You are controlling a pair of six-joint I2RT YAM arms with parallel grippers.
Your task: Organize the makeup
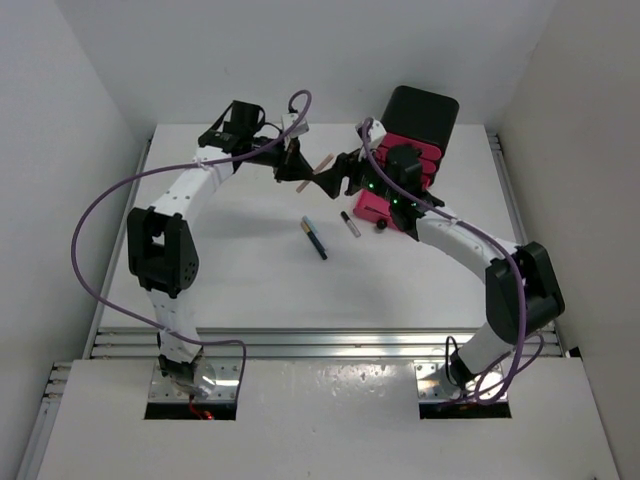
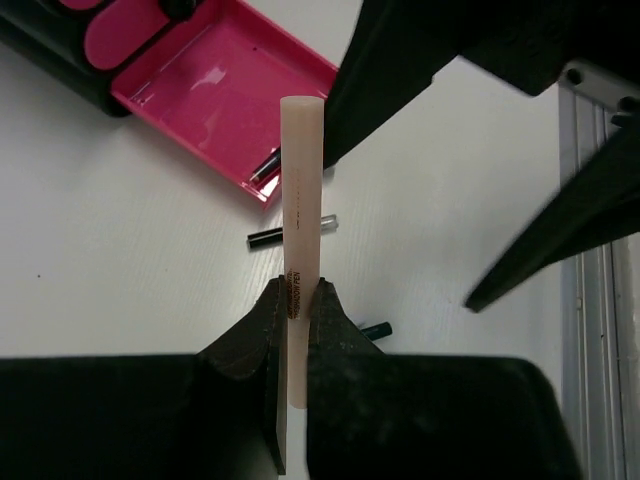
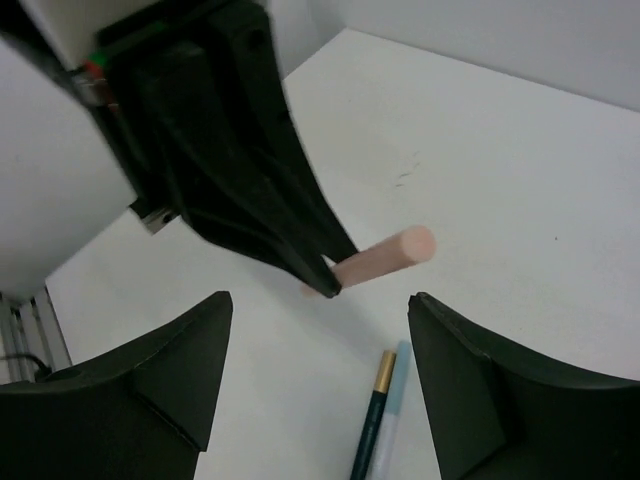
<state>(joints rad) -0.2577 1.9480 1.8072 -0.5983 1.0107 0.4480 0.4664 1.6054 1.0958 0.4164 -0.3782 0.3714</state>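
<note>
- Jaws of the left gripper (image 2: 300,295) are pinched shut on the beige pencil (image 2: 302,200). They clamp it near its middle, so it sticks out on both sides of the fingertips.
- Jaws of the right gripper (image 3: 320,300) stand wide apart and hold nothing. They face the left gripper, and one of the pencil's free tips points toward the gap between them; contact cannot be told.
- Under both grippers lies the white table (image 1: 250,280).
- Behind the right gripper, at the table's far side, stands the black box (image 1: 420,115).
- Its lowest pink drawer (image 2: 200,90) is pulled out and open. It sits just beyond the left gripper's fingertips, beside the right gripper.
- The beige pencil is lifted off the table, between the two grippers.
- Nearer the arm bases than both grippers, the teal pencil (image 1: 315,238) lies flat on the table. In the right wrist view it shows below the gap between the fingers.
- Between the teal pencil and the open drawer lies the black pencil (image 1: 348,224), also flat, apart from either gripper.
- A fourth pencil (image 2: 265,168) rests inside the drawer at its near corner.
</note>
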